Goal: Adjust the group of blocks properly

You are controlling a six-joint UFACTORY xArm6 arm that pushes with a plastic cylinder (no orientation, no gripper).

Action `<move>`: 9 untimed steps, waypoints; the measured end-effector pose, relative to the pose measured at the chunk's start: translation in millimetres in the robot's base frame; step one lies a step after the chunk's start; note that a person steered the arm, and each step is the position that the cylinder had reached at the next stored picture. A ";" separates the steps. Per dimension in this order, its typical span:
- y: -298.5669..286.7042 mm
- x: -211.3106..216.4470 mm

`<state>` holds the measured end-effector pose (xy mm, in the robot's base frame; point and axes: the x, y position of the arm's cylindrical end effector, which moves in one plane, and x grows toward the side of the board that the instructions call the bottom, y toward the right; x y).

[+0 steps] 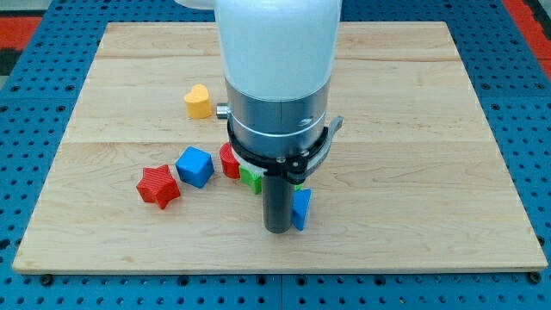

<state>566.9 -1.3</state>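
We read no lettering anywhere. Our arm stands upright over the worktop (430,103), and it carries no claw, only a rod. My tip (277,229) touches a blue block (300,208) on the view's right. Half-hidden behind the rod sit a green block (250,178) and a red block (228,161), perhaps touching. A blue cube (195,166), red star (157,186) and yellow heart (197,101) lie leftward.

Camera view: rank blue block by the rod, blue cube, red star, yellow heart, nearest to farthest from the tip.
From my tip:
1. Blue block, touching the rod on the view's right.
2. Blue cube, up and to the view's left.
3. Red star, farther to the view's left.
4. Yellow heart, toward the view's top left.
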 end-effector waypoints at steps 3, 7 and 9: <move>103.3 39.5; 42.5 -50.3; 35.3 -61.3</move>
<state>505.6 33.9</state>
